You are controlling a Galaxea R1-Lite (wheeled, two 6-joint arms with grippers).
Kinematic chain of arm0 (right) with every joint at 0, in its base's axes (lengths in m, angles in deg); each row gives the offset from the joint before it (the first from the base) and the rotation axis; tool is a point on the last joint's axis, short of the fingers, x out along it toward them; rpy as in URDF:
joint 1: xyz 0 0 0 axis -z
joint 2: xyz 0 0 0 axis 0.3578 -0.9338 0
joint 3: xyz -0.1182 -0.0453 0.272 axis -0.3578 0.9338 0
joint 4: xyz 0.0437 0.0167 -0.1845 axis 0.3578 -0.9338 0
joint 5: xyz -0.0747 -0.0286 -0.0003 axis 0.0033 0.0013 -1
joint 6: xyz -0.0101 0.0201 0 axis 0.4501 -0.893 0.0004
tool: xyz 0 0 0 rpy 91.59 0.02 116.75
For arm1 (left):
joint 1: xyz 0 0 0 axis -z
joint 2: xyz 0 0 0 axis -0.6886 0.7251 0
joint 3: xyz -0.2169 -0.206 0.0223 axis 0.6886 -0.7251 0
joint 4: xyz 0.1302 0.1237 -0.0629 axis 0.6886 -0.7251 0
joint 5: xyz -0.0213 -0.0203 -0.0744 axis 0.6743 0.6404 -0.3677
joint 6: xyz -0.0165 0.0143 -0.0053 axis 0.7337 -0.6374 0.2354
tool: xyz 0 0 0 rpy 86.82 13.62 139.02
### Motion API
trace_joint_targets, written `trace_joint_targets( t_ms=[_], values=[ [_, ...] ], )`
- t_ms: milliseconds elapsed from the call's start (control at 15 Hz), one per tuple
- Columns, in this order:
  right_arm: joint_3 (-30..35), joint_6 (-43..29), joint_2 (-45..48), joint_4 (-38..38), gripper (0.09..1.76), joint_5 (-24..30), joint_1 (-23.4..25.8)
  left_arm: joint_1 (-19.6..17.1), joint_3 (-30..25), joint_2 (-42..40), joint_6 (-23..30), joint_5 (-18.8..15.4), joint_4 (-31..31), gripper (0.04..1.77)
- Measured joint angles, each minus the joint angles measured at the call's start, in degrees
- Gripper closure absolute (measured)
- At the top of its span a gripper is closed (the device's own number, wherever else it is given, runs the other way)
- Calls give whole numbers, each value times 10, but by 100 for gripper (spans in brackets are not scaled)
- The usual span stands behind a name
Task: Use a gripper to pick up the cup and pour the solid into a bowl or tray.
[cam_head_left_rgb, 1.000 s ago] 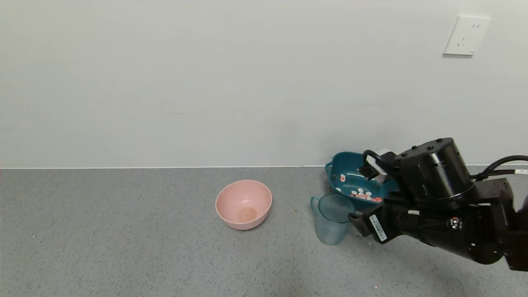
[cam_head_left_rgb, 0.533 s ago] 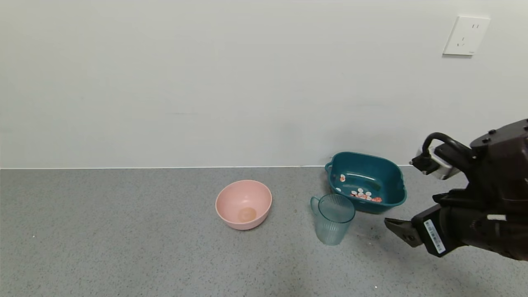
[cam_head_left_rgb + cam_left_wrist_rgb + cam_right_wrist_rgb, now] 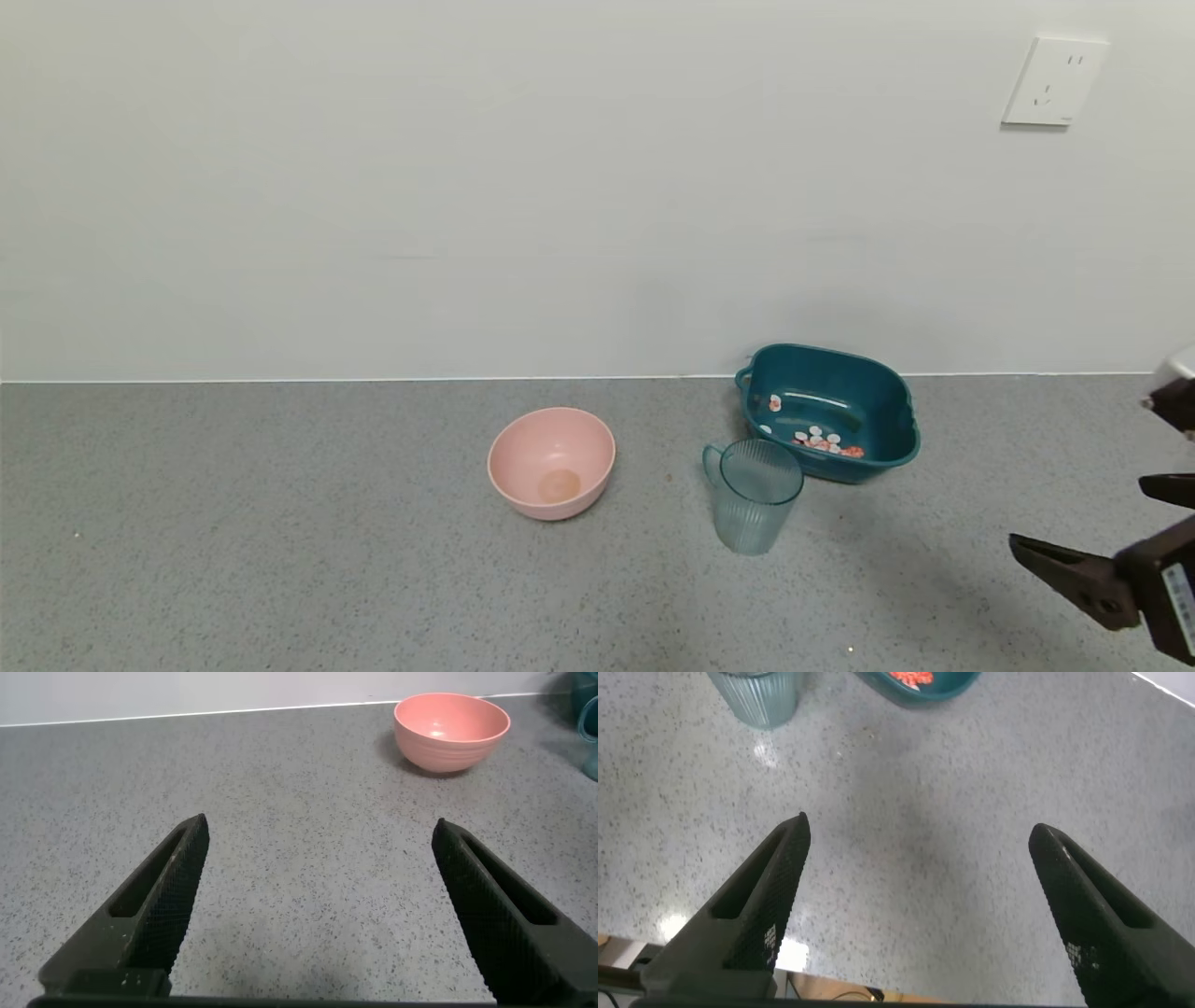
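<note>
Pieces point(image 3: 822, 440) lie in tub point(image 3: 882, 397), cup point(image 3: 752, 497) upright and empty on counter point(image 3: 280, 560); my right gripper point(image 3: 915, 896) hangs clear, fingers wide, so I judge nothing remains.

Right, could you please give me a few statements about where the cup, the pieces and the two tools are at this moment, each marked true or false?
1. The cup stands upright on the counter, with nothing gripping it. True.
2. The white and orange-red pieces are inside the cup. False: they lie in the teal tub; the cup looks empty.
3. The pink bowl sits on the robot's left of the cup. True.
4. The right tool is closed around the cup's handle. False: it is open, holds nothing and is well clear of the cup, at the head view's right edge.
5. The left tool is open above bare counter, the pink bowl beyond it. True.
</note>
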Motion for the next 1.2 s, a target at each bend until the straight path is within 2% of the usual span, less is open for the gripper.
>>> trace_joint_targets(
  t_ms=[200,467,533,867,1000,1200],
  values=[
    [26,-10,64,-25,15,0,29,0,0,0,0,0,0,9],
    [80,-10,150,-29,15,7,111,0,0,0,0,0,0,9],
    [101,-10,172,-28,15,23,136,0,0,0,0,0,0,9],
    [175,16,298,-10,15,252,289,0,0,0,0,0,0,9],
    [216,47,353,40,15,297,334,0,0,0,0,0,0,9],
    [308,82,432,150,15,310,384,0,0,0,0,0,0,9]
  ],
)
